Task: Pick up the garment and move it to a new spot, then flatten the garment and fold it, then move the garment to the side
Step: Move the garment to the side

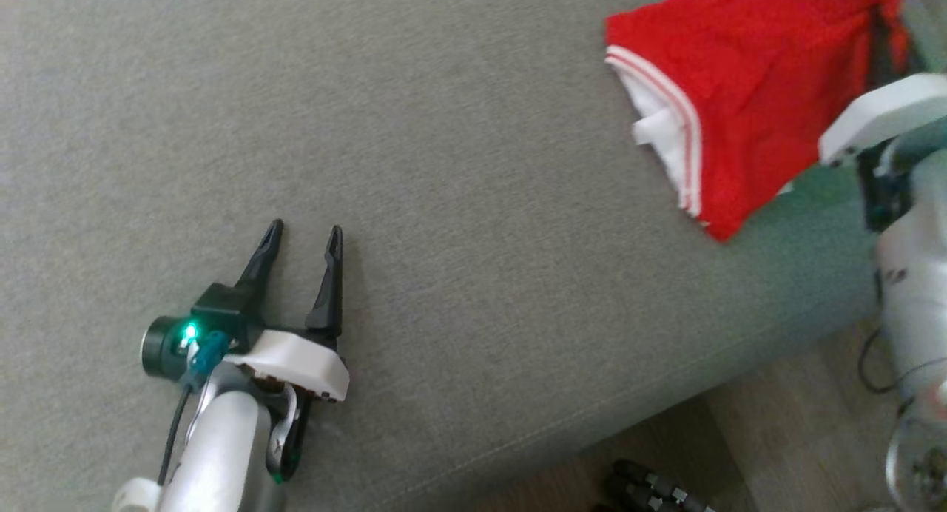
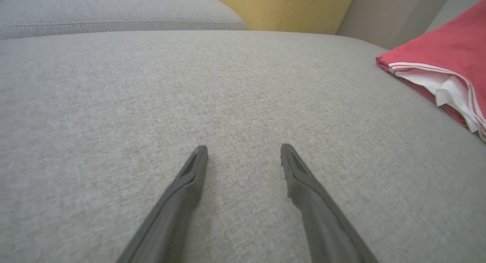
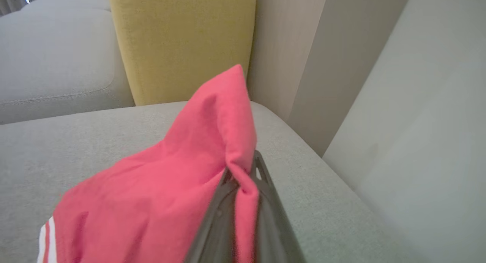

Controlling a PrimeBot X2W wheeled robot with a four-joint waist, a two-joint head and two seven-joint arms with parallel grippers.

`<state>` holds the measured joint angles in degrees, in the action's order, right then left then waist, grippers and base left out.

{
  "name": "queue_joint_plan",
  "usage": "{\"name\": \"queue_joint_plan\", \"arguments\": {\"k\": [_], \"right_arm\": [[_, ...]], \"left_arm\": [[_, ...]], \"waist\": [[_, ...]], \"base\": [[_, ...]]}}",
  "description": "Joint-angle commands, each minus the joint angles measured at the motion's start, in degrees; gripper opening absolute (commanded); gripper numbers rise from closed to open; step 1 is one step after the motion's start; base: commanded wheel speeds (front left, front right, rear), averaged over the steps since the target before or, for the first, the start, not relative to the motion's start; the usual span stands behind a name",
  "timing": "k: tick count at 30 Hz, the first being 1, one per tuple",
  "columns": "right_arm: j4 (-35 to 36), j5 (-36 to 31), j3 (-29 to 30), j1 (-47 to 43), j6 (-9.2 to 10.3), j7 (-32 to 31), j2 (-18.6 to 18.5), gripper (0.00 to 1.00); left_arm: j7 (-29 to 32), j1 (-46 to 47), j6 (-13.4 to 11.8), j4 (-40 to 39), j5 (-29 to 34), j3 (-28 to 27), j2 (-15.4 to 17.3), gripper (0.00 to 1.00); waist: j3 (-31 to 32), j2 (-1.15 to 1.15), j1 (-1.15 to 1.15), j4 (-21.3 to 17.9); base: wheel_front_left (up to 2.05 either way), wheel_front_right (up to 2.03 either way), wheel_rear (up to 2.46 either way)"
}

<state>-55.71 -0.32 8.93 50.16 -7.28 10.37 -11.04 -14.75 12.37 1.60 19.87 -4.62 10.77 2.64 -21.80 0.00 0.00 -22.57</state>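
Observation:
The garment (image 1: pixel 747 75) is red with a white lining and red-white striped hem, lying folded at the far right of the grey sofa seat (image 1: pixel 444 164). It shows at the right edge of the left wrist view as the garment (image 2: pixel 448 65). My right gripper (image 3: pixel 243 175) is shut on a pinched fold of the garment (image 3: pixel 171 194), which rises in a peak above the fingers. Its pale forearm (image 1: pixel 880 120) reaches in from the right. My left gripper (image 1: pixel 305 234) rests open over bare cushion at the lower left, nothing between its fingers (image 2: pixel 190 179).
A yellow cushion (image 3: pixel 182 42) stands at the back of the sofa beside a pale wall (image 3: pixel 417 122). The sofa's front edge (image 1: pixel 592 423) runs diagonally at lower right, with wooden floor and a dark robot base (image 1: pixel 651 490) beyond it.

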Motion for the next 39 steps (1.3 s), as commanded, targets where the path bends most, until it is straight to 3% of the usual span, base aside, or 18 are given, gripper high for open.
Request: {"name": "queue_joint_plan", "arguments": {"k": [1, 11, 12, 13, 14, 15, 25, 31, 39], "right_arm": [[1.0, -1.5, 1.5, 2.7, -0.21, -0.3, -1.5, 0.0], [0.5, -11.4, 11.5, 7.9, -0.21, -1.5, -3.4, 0.0], [0.5, -12.1, 12.1, 8.0, -0.21, -1.7, -3.2, 0.31], [0.3, -12.4, 12.7, 8.1, -0.21, -1.5, -2.8, 0.36], [0.3, -13.0, 12.7, 8.2, -0.21, -1.1, -2.4, 0.63], [0.3, -13.6, 13.0, 8.2, -0.21, -0.8, -2.1, 1.0], [3.9, -16.0, 10.7, 6.7, -0.21, 3.9, 2.1, 1.0], [7.6, -11.9, 5.7, 2.6, -0.21, 4.6, 6.0, 1.0], [15.0, -3.2, -3.1, -8.9, -0.21, 4.6, 8.0, 1.0]], "left_arm": [[-0.2, 0.4, 0.2, 0.0, 0.4, -1.9, 0.8, 1.0], [-0.3, 0.7, 0.6, 0.0, 0.8, -2.4, 0.8, 1.0], [-0.3, 0.7, 0.7, 0.0, 0.8, -2.5, 0.8, 1.0], [-0.3, 0.7, 0.7, 0.0, 0.8, -2.5, 0.8, 1.0], [-0.3, 0.7, 0.7, 0.1, 0.8, -2.6, 0.8, 1.0], [-0.3, 0.7, 0.7, 0.1, 0.7, -2.6, 0.8, 1.0], [-0.3, 0.5, -0.3, 0.0, -0.2, -3.3, 0.5, 1.0], [-0.3, -0.4, -1.5, -0.1, -1.3, -4.2, 0.4, 1.0], [-0.3, -1.8, -3.1, 0.2, -2.6, -5.4, 0.3, 1.0]], "waist": [[-1.0, 0.0, 0.0, 1.0], [-2.5, 0.0, 0.0, 2.2], [-2.5, 0.0, 0.0, 2.3], [-2.4, 0.0, 0.0, 2.3], [-2.3, 0.0, 0.0, 2.3], [-2.2, 0.0, 0.0, 2.4], [0.5, 0.0, 0.0, 4.0], [3.2, 0.0, 0.0, 6.7], [7.4, 0.0, 0.0, 12.2]], "base": [[0.0, 0.0, 0.0], [0.0, 0.0, 0.0], [0.0, 0.0, 0.0], [0.0, 0.0, 0.0], [0.0, 0.0, 0.0], [0.0, 0.0, 0.0], [0.0, 0.0, 0.0], [0.0, 0.0, 0.0], [0.0, 0.0, 0.0]]}}
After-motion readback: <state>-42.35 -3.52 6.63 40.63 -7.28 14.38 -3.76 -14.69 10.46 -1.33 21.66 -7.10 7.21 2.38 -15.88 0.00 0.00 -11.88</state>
